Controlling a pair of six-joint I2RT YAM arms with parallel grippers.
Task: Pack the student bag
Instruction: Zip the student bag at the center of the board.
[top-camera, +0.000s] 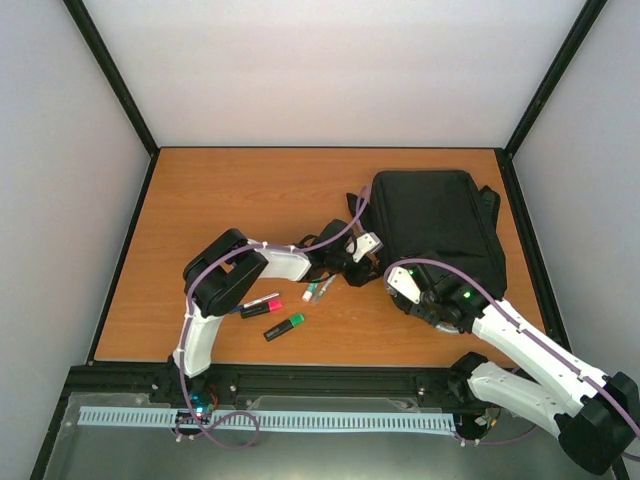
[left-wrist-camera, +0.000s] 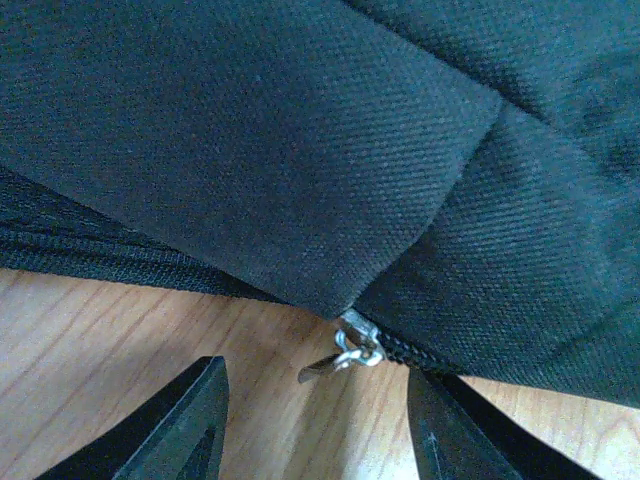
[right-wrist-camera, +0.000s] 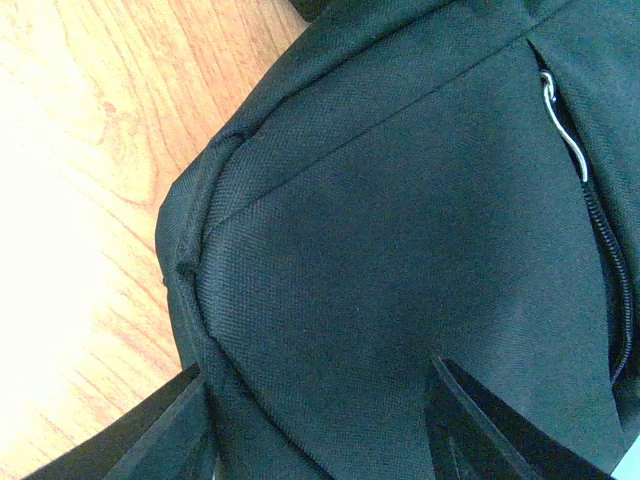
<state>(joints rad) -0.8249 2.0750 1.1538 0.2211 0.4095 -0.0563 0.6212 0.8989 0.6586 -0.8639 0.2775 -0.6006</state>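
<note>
Black woven fabric, soft and limp: student bag (top-camera: 435, 235) likely to sag and fold if lifted by panel; judged light while unpacked. Best hold: zip pull or seam edge, not flat cloth. Lies flat at right rear of wood worktop (top-camera: 250, 190); visible zips look closed. Right pincer (right-wrist-camera: 318, 372) half open with bag corner between its jaws. Left pincer (left-wrist-camera: 315, 392) half open, empty; metal zip pull (left-wrist-camera: 350, 348) just ahead between jaws, untouched.
</note>
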